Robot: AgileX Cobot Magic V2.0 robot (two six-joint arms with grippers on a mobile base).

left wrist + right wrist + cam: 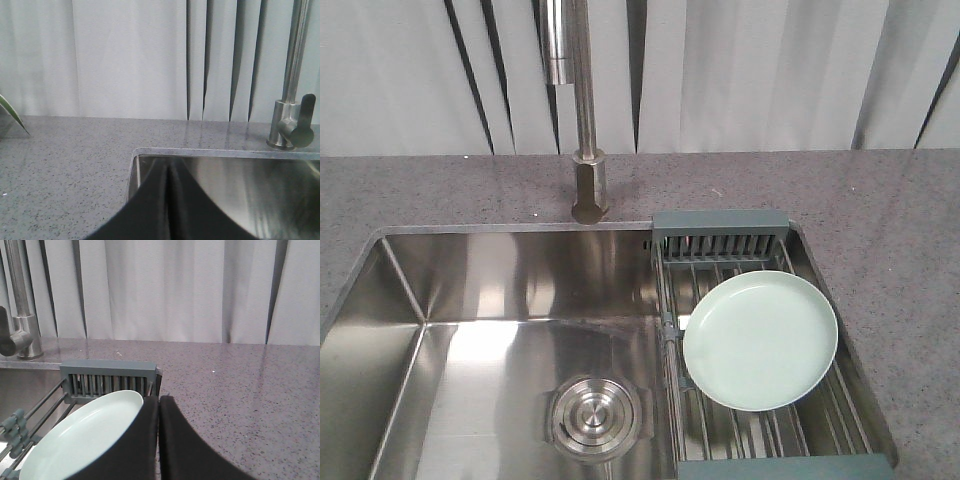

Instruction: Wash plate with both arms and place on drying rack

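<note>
A stainless steel sink (500,290) is set into a grey speckled countertop (890,200), with pale vertical blinds (750,70) behind. A steel faucet (585,120) rises from the counter at the sink's back edge, and a round steel drain (596,417) sits in the basin floor. The drying rack (720,245), steel bars in a grey-green frame, spans the sink's right end. The plate (760,340), pale mint green, lies face up on the rack bars, just in front of the slotted section. In the right wrist view, the right gripper (159,440) has its two dark fingers pressed together, holding nothing, and is held level, back from the plate. In the left wrist view, the left gripper (168,205) is likewise closed and empty, above the sink's left corner, well apart from the plate.
</note>
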